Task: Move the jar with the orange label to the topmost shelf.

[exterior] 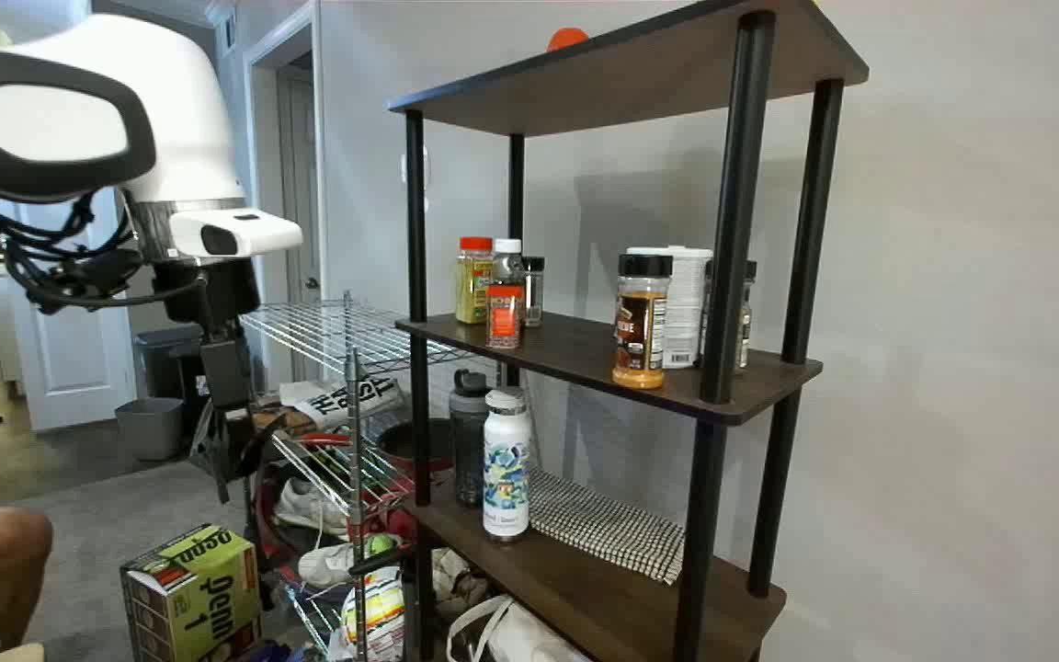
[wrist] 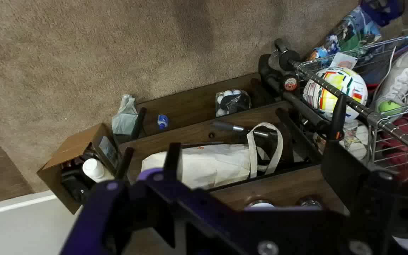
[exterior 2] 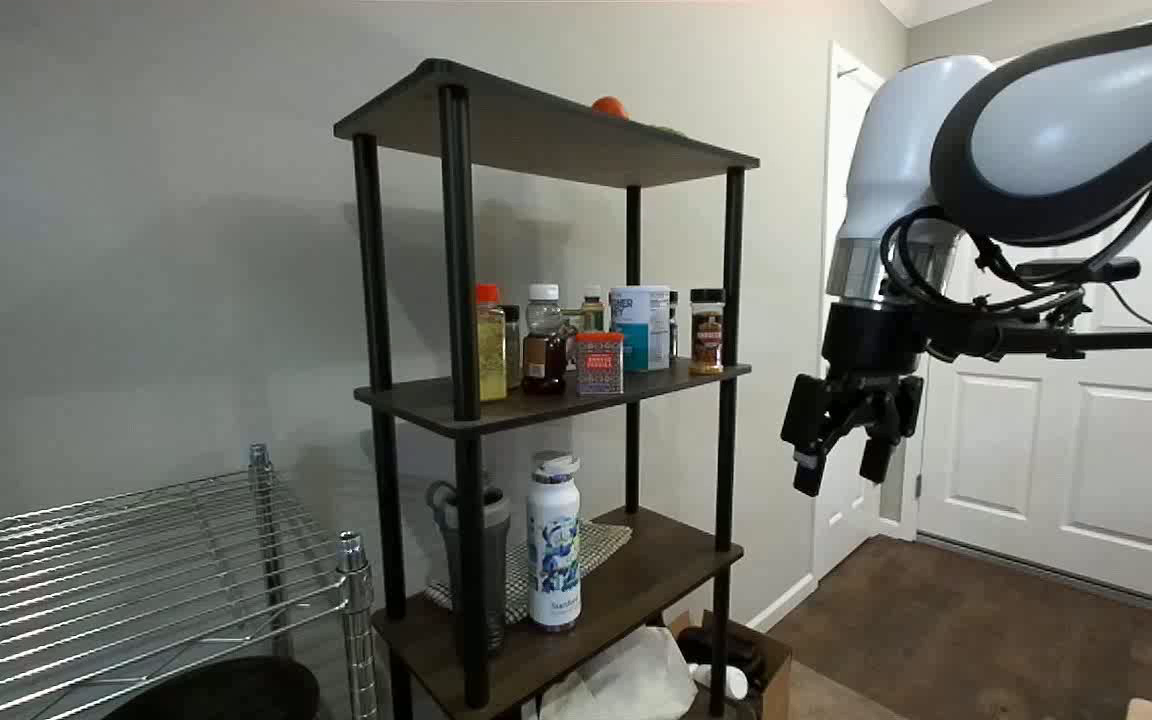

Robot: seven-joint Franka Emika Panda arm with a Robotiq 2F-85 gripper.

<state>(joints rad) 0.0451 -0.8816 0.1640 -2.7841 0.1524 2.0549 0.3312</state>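
Observation:
The jar with the orange label stands upright near the edge of the rack's middle board, among other containers. It also shows in an exterior view, beside a dark syrup bottle. I do not make it out in the wrist view. The topmost shelf is the highest dark board; its underside also shows in an exterior view. A small orange thing lies on top of it. My gripper is open and empty, pointing down, apart from the rack. Its spread fingers show in the wrist view.
Black posts hold the boards. The middle board also carries a yellow jar, a black-capped seasoning jar and a canister. A white bottle stands on the lower board. A wire rack stands beside it.

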